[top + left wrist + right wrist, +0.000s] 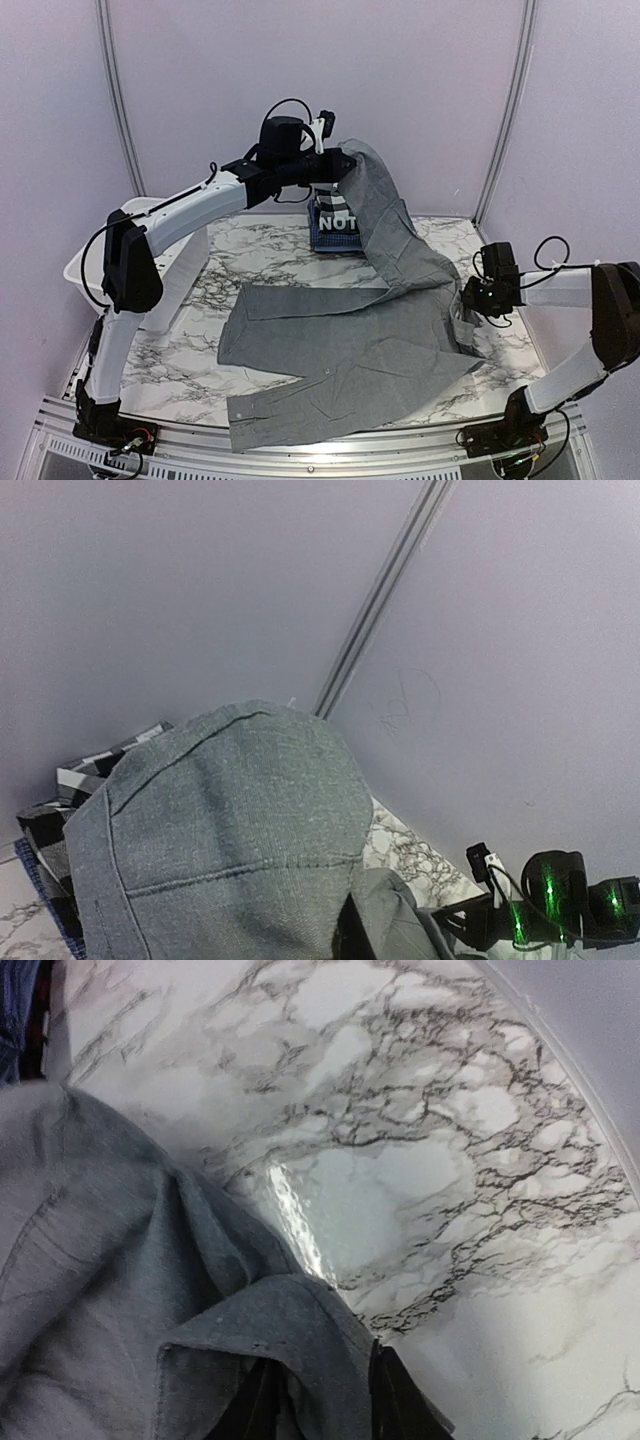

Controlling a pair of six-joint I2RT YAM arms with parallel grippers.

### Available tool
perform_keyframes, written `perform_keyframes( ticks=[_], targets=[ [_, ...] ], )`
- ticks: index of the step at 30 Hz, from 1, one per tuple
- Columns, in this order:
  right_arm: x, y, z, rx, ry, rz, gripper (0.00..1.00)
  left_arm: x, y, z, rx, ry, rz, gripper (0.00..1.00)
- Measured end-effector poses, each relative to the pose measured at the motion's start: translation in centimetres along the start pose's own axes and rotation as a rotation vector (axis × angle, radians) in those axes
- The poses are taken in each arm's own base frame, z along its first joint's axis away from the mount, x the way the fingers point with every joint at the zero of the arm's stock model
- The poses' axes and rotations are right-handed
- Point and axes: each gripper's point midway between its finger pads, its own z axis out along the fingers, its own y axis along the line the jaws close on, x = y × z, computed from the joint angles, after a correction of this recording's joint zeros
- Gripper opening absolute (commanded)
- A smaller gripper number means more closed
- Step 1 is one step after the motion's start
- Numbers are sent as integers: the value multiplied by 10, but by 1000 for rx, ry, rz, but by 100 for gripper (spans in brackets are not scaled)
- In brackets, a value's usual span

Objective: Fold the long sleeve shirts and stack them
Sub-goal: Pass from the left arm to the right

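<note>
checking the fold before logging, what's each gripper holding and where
Both are at the grey shirt: left gripper holds a raised fold up high, right gripper is letting go of an edge low down.

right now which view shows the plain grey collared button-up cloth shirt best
Top external: the whole grey shirt shows, spread flat with one part lifted. Left wrist shows only a raised fold, right wrist only a crumpled edge.

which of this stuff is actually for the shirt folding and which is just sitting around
For the job:
- grey shirt
- stack of folded shirts

Just lying about:
- white tub
</note>
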Motion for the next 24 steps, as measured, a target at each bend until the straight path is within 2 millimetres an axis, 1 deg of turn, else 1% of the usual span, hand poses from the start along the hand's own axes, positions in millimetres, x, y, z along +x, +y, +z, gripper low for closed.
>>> perform_keyframes(
  ticks=[2, 4, 6, 8, 11, 14, 15, 17, 19, 22, 24],
  targets=[
    [-8, 3, -14, -19, -28, -10, 47, 17, -5, 9, 49, 40, -32, 0],
    [-22, 14, -34, -69, -87, -42, 59, 35, -10, 15, 94, 83, -61, 0],
    [-36, 29, -53, -128, -147, -72, 68, 50, -19, 19, 144, 125, -87, 0],
    [-50, 55, -74, -226, -211, -133, 74, 62, -31, 21, 192, 159, -106, 0],
    [-60, 101, -99, -380, -276, -238, 78, 73, -52, 21, 264, 196, -134, 0],
    [-62, 150, -120, -532, -315, -343, 81, 76, -74, 19, 338, 211, -161, 0],
    [-61, 165, -126, -578, -322, -371, 82, 76, -78, 19, 353, 213, -166, 0],
    [-59, 187, -134, -644, -329, -408, 83, 77, -86, 17, 380, 219, -176, 0],
    [-59, 207, -141, -700, -333, -436, 83, 77, -91, 17, 396, 221, -180, 0],
    [-61, 228, -152, -756, -344, -456, 83, 77, -92, 16, 403, 221, -189, 0],
    [-61, 238, -161, -786, -353, -466, 83, 76, -92, 16, 403, 221, -195, 0]
  ],
)
